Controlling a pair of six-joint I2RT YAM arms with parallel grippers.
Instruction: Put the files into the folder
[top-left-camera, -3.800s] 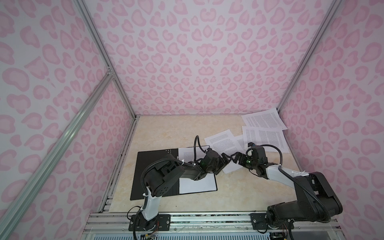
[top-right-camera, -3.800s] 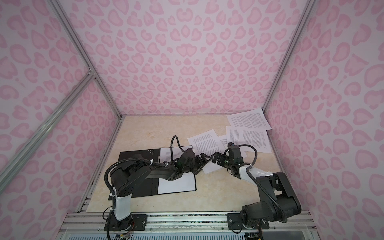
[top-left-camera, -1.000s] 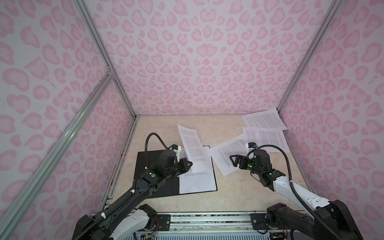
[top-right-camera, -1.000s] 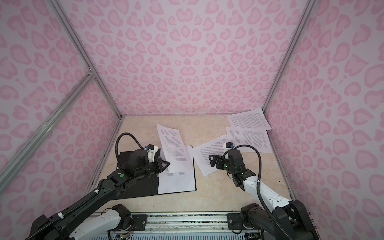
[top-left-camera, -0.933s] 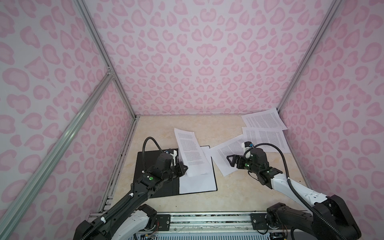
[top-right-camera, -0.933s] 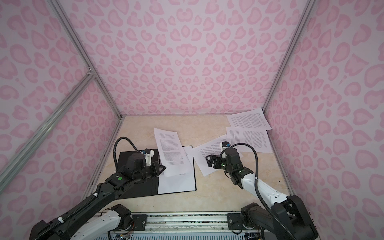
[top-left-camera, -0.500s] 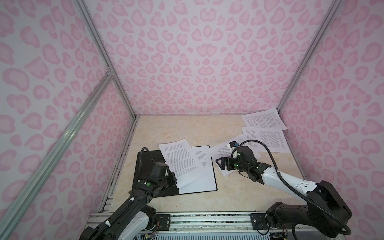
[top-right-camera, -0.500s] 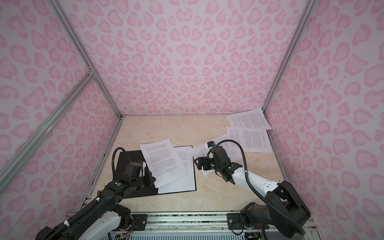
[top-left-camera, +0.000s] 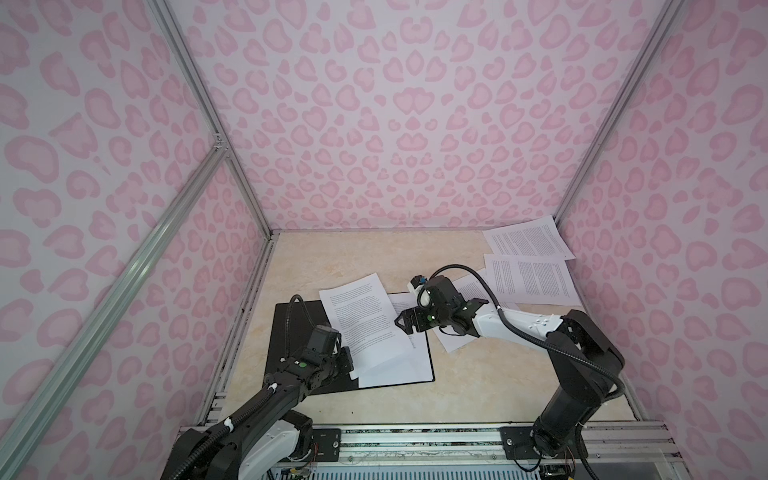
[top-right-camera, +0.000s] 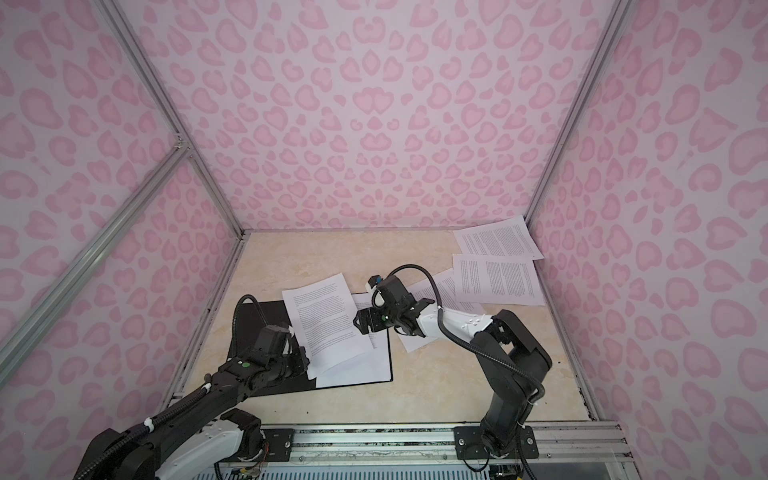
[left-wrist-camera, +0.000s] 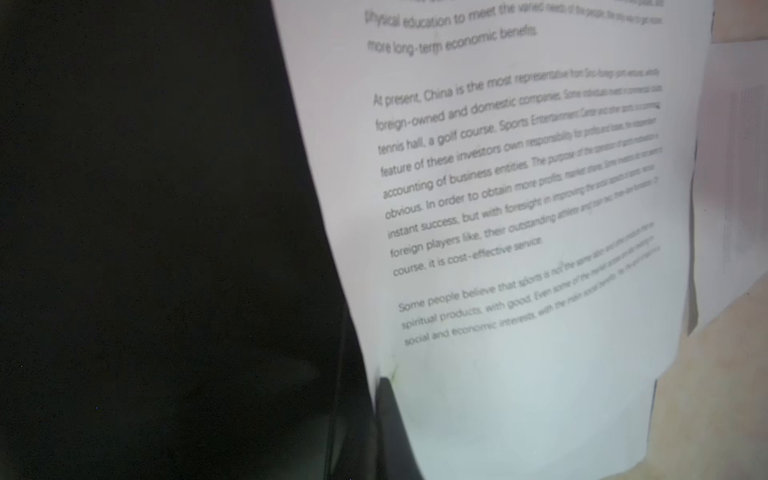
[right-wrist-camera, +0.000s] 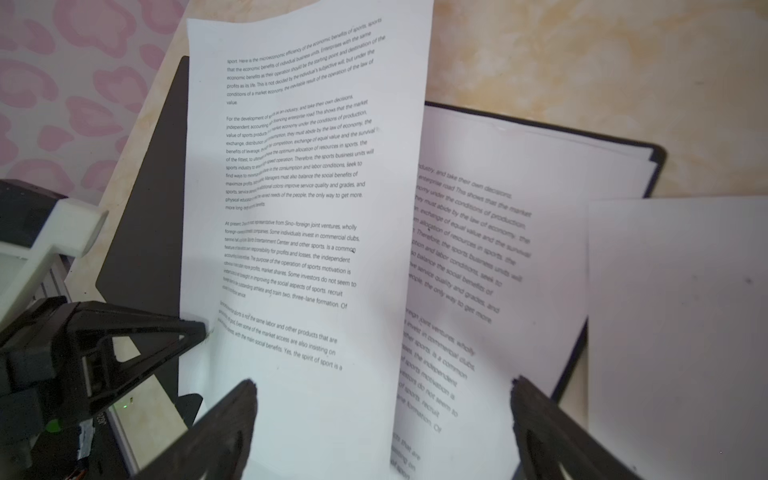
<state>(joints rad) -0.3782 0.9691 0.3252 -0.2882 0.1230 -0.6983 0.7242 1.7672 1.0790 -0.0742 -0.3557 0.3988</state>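
The folder lies open near the left wall, black inside up, with files stacked on its right half. My left gripper is shut on the near corner of one printed sheet. That sheet hangs slanted over the folder. My right gripper stands open at the sheet's right edge, above the stacked files. Nothing is between its fingers.
Two more printed sheets lie at the back right against the wall. Another sheet lies under my right arm beside the folder. Pink patterned walls close in three sides; a metal rail runs along the front.
My left gripper has drawn back toward the near left and shut on the sheet, which now slants over the folder. My right gripper has moved left to the sheet's edge.
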